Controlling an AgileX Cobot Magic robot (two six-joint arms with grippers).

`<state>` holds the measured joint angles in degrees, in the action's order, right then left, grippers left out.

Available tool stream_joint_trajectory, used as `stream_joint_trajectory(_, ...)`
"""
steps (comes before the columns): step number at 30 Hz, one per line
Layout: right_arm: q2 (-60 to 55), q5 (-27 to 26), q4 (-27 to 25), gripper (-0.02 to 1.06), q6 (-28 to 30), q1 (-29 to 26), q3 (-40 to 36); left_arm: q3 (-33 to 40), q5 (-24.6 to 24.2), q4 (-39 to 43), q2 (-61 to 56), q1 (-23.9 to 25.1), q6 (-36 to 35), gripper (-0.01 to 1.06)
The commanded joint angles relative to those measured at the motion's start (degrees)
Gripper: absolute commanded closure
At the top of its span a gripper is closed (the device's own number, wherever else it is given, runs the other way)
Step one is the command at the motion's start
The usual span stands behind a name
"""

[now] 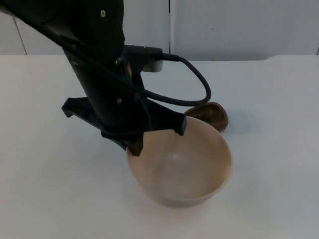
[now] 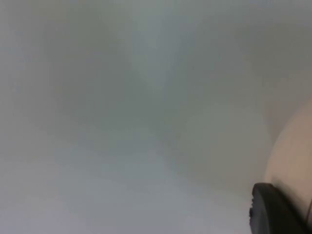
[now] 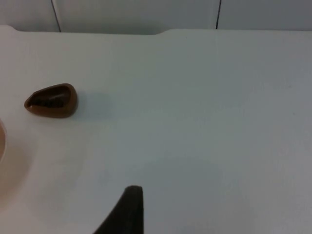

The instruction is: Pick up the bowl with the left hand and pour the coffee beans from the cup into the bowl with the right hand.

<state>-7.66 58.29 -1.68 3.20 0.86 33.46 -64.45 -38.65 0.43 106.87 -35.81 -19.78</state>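
Note:
A wide beige bowl (image 1: 182,167) fills the table's front middle, and its inside looks bare. My left gripper (image 1: 135,144) reaches down from the upper left and is shut on the bowl's near-left rim. A black fingertip (image 2: 273,210) sits against the bowl's beige wall (image 2: 297,151) in the left wrist view. The small brown cup (image 1: 212,113) stands just behind the bowl's right side, partly hidden by the rim. The right wrist view looks at the cup (image 3: 51,101) from a distance, with dark beans inside. My right gripper (image 3: 127,214) is moving, well away from the cup.
The white table (image 1: 279,99) runs back to the grey partition wall (image 1: 239,25). The left arm (image 1: 94,64) crosses above the table's left middle, and a black cable (image 1: 199,84) loops over toward the cup.

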Motion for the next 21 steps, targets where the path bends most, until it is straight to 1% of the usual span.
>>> stream_joint_trajectory(1,-3.2,-2.0,-0.1,-0.01,0.1,-0.4,1.5,0.2,-0.5,3.5,-0.6,-0.1,-5.1,1.05)
stream_joint_trajectory(2,-6.8,-2.5,-0.6,-0.01,0.1,-0.4,3.1,0.2,-0.7,4.4,-0.6,-0.1,-5.7,1.05)
stream_joint_trajectory(3,-6.8,-2.5,-0.6,-0.01,0.1,-0.4,3.1,0.2,-0.7,4.4,-0.6,-0.1,-5.7,1.05)
stream_joint_trajectory(6,-15.3,-3.2,-4.6,-0.01,1.2,-0.4,6.3,0.2,-0.7,4.5,-0.6,-0.1,-6.0,1.05)
stream_joint_trajectory(7,-18.4,-3.8,-6.1,-0.01,2.6,-0.4,7.2,0.2,-0.7,4.5,-0.6,-0.1,-6.0,1.05)
stream_joint_trajectory(8,-18.4,-3.8,-6.1,-0.01,2.6,-0.4,7.2,0.2,-0.7,4.5,-0.6,-0.1,-6.0,1.05)
stream_joint_trajectory(11,-26.8,-5.9,-10.8,-0.01,6.8,-0.4,9.7,0.2,-0.7,4.5,-0.6,-0.1,-6.0,1.05)
stream_joint_trajectory(13,-33.9,-6.6,-12.6,-0.01,7.6,-0.4,12.0,0.2,-0.7,4.5,-0.6,-0.1,-6.0,1.05)
stream_joint_trajectory(14,-33.9,-6.6,-12.6,-0.01,7.6,-0.4,12.0,0.2,-0.7,4.5,-0.6,-0.1,-6.0,1.05)
stream_joint_trajectory(17,-40.9,-7.3,-14.8,-0.01,8.7,-0.4,14.8,0.2,-0.7,4.5,-0.6,-0.1,-6.0,1.05)
stream_joint_trajectory(18,-40.9,-7.3,-14.8,-0.01,8.7,-0.4,14.8,0.2,-0.7,4.5,-0.6,-0.1,-6.0,1.05)
stream_joint_trajectory(21,-47.5,-7.3,-15.5,-0.01,9.3,-0.1,18.0,0.2,-0.7,4.5,-0.6,-0.1,-6.0,1.05)
